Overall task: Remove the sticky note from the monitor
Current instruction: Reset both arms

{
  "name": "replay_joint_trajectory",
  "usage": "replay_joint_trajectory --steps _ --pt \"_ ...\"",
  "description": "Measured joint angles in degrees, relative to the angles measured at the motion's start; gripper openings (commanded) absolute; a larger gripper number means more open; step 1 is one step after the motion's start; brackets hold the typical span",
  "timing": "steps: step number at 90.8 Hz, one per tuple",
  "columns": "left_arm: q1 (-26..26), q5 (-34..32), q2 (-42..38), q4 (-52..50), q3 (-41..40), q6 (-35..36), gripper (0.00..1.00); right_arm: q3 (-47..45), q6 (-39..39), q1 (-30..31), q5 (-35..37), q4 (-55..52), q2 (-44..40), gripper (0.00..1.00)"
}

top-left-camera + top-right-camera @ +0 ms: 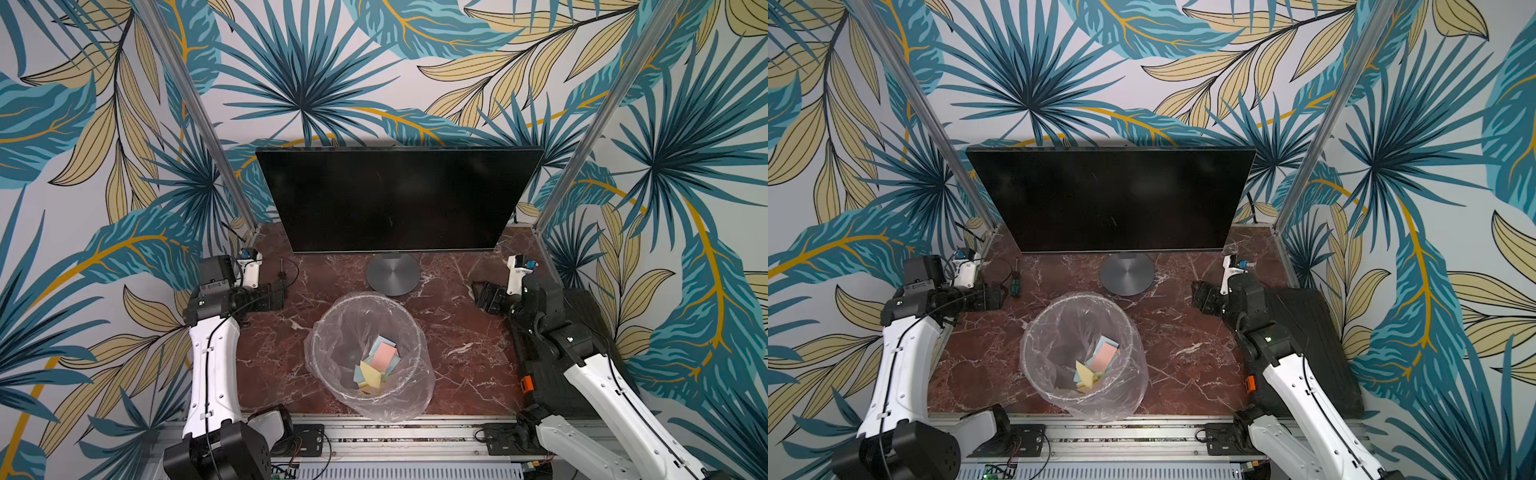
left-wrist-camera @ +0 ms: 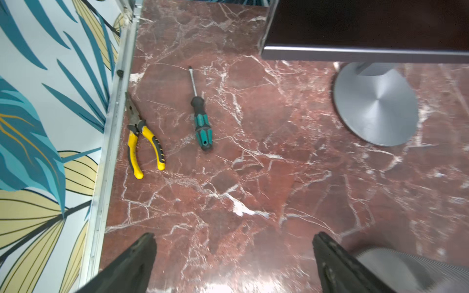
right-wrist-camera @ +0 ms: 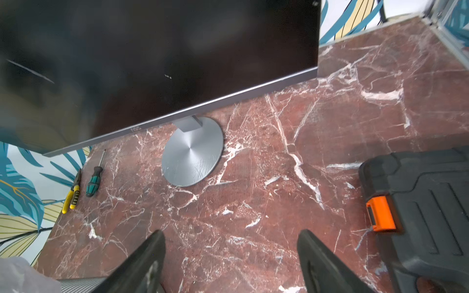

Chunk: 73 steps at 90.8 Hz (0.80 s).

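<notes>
Monitor [image 1: 395,199] at the back
I'm seeing it standing, screen dark and facing me (grey disc base [image 1: 392,275] sitting underneath).

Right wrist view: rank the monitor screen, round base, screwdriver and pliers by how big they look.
1. monitor screen
2. round base
3. screwdriver and pliers: both small and much alike in length, so I won't rank them.

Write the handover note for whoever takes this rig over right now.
Left gripper: open, empty, apart from the monitor.
Right gripper: open, empty, also apart from it.
Monitor: upright at the back, no sticky note visible on its screen.
Sticky notes: several loose in the lined bin in front of it.
Done: the screen looks cleared.
Left: nothing visible to peel; recheck the screen edges.
</notes>
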Motion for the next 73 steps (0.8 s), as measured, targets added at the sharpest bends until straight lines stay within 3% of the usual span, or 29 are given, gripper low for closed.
replay_joint_trajectory --steps 14,33,47,73 --pt "-0.02 0.57 -1.44 10.34 -8.02 0.13 1.0 -3.61 -0.68 0.0 1.22 3.45 -3.13 0.85" --pt "-0.09 6.64 -3.19 30.47 -22.82 -1.88 1.0 -6.78 -2.89 0.0 3.41 5.29 -4.15 0.86" --pt "-1.31 9.49 -2.4 46.29 -31.67 -4.94 1.0 -10.19 -4.81 0.0 4.04 7.78 -5.33 0.99" --pt "-10.73 8.66 4.46 69.57 -36.57 -8.87 1.0 -12.35 -6.27 0.0 6.62 11.52 -5.7 1.0"
